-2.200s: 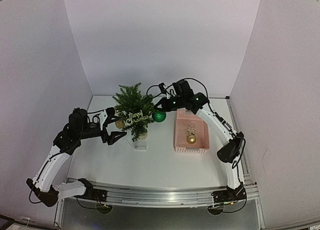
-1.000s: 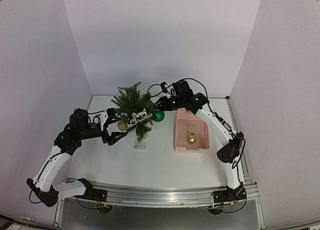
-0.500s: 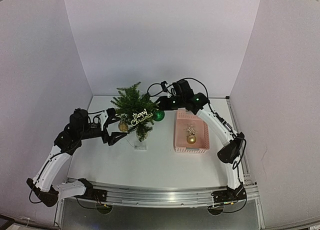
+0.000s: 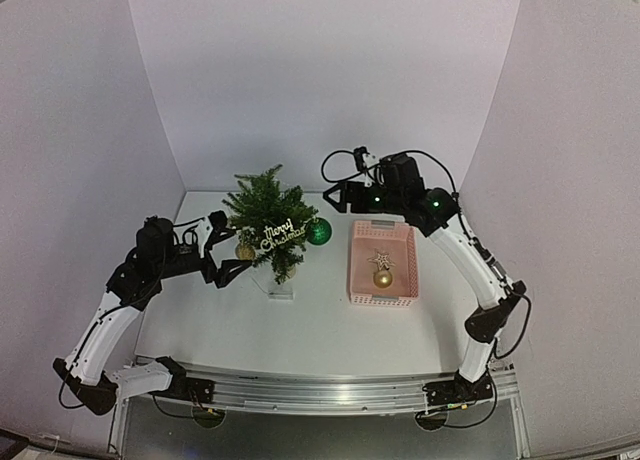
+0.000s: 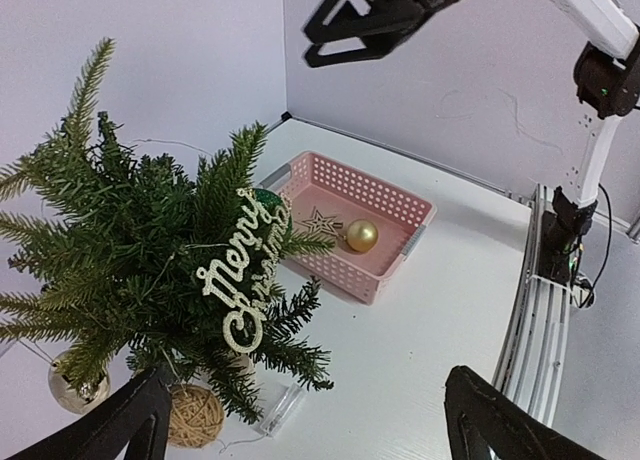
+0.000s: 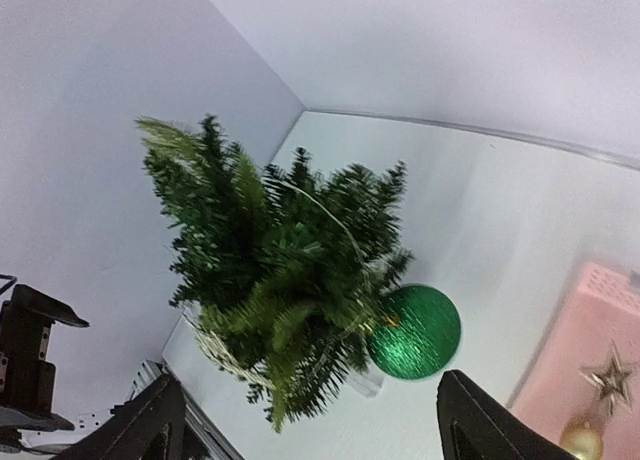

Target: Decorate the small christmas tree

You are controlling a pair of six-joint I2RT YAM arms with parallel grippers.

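Small bushy dark-green christmas tree sits left of centre, beside our open, empty left gripper; right gripper open, raised nearby. Risk: snagging a branch tips it or sheds the glittery green bauble.

My white table, enclosed on three sides by plain pale wall panels. An aluminium rail edges its near side.

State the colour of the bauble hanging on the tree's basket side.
The bauble is glittery green; the right wrist view shows it best.
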